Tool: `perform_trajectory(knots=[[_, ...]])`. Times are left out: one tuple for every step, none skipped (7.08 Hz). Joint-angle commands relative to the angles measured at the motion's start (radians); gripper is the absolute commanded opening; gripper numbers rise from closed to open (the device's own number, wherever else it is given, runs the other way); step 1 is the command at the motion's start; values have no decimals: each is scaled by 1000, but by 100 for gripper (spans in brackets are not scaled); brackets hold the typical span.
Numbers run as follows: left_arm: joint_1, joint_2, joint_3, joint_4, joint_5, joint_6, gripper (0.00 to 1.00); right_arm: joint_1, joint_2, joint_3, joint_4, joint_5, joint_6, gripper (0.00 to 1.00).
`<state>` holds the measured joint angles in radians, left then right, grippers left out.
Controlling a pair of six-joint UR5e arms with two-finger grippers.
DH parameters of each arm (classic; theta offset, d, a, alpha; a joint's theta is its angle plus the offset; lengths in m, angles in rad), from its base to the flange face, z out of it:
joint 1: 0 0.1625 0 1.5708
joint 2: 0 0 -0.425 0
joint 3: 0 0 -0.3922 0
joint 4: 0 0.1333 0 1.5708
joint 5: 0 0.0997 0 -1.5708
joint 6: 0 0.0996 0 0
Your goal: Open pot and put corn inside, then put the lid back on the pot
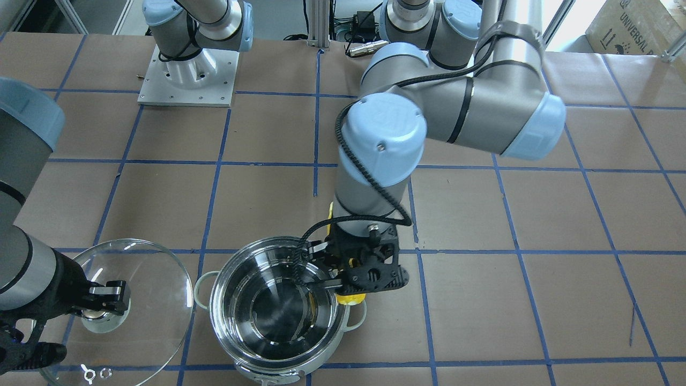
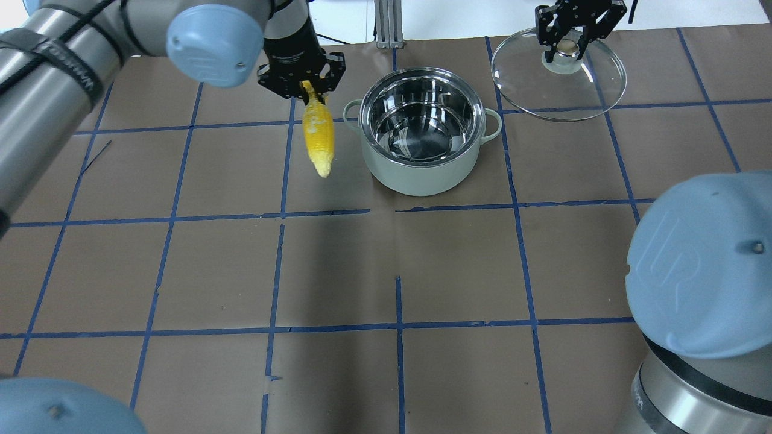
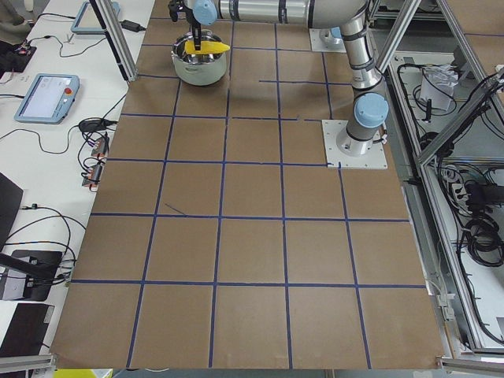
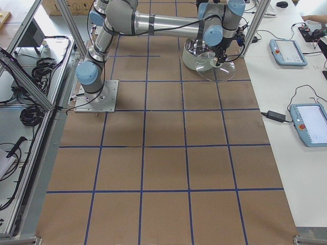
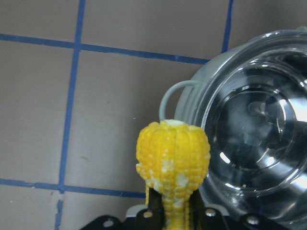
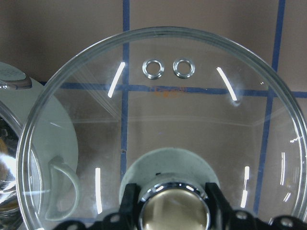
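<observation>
The pot point(image 2: 424, 129) stands open at the far middle of the table, shiny inside and empty. My left gripper point(image 2: 304, 90) is shut on one end of the yellow corn point(image 2: 318, 135) and holds it off the table, just left of the pot's handle. The left wrist view shows the corn point(image 5: 173, 153) beside the pot's rim point(image 5: 206, 120). My right gripper point(image 2: 570, 45) is shut on the knob point(image 6: 173, 211) of the glass lid point(image 2: 558, 75) and holds it to the right of the pot. In the front view, the left gripper point(image 1: 353, 279) hides most of the corn.
The table is brown paper with a blue tape grid point(image 2: 398, 208). The arm bases point(image 1: 187, 69) are bolted on at the robot's side. The lid's two vent rings point(image 6: 169, 68) face the far edge. Tablets point(image 4: 288, 51) lie on a side bench beyond the table.
</observation>
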<state>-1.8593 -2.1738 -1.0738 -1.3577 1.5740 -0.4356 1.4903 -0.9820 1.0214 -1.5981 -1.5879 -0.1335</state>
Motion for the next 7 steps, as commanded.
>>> perform_trajectory(knots=[[-32, -79, 112, -29, 8, -38, 2, 1, -3, 0, 1, -1, 2, 19], [-38, -89, 112, -27, 8, -43, 2, 1, -3, 2, 1, -1, 2, 19], [-49, -104, 114, -21, 8, -61, 2, 1, -3, 2, 1, -1, 2, 19], [-60, -118, 114, -20, 8, -69, 7, 1, -3, 2, 1, -1, 2, 19], [-66, -124, 115, -20, 9, -69, 29, 1, -4, 2, 1, -1, 2, 19], [-66, -126, 114, -20, 8, -69, 50, 1, -4, 2, 15, 0, 2, 19], [-69, -127, 114, -20, 5, -71, 90, 1, -4, 2, 15, 0, 2, 19]])
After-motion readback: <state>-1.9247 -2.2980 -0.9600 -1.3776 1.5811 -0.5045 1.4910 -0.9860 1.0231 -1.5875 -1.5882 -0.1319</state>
